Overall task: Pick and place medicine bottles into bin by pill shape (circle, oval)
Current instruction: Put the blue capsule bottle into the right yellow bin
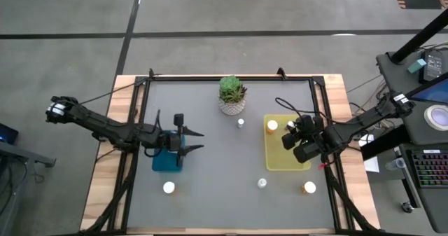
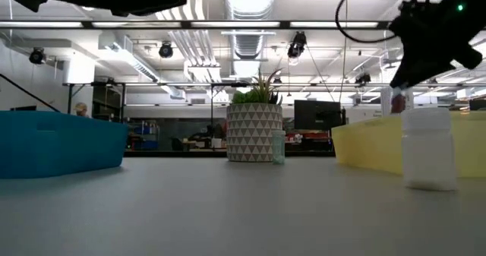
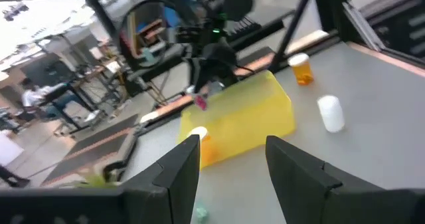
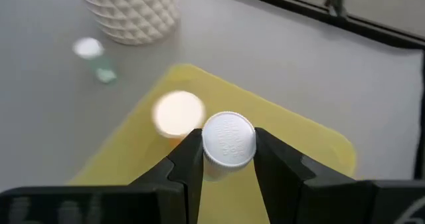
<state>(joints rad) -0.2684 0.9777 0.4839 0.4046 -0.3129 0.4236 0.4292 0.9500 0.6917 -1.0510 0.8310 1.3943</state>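
Observation:
My right gripper [image 1: 299, 142] hangs over the yellow bin [image 1: 274, 159] and is shut on a white-capped bottle [image 4: 228, 143]. An amber bottle [image 1: 271, 126] stands inside that bin. My left gripper [image 1: 190, 141] is open and empty above the table, beside the blue bin [image 1: 165, 162]. Loose bottles stand on the table: a small clear-green one [image 1: 240, 122] by the plant pot, a white-capped one [image 1: 169, 188] near the front left, a white one [image 1: 262, 183] and an amber one [image 1: 309, 188] near the front right. My right gripper pinches the bottle at its top end, by the white cap [image 4: 229, 139], between its two fingers [image 4: 189, 159]. The fingers slant down to the left. The bottle stands upright, cap up, lifted clear over the yellow bin [image 4: 292, 137].
A white patterned pot with a green succulent [image 1: 232, 96] stands at the table's far middle. The blue bin [image 2: 61, 143] and the yellow bin [image 2: 372, 142] sit left and right. Black frame rails run along the table's edges [image 1: 231, 77].

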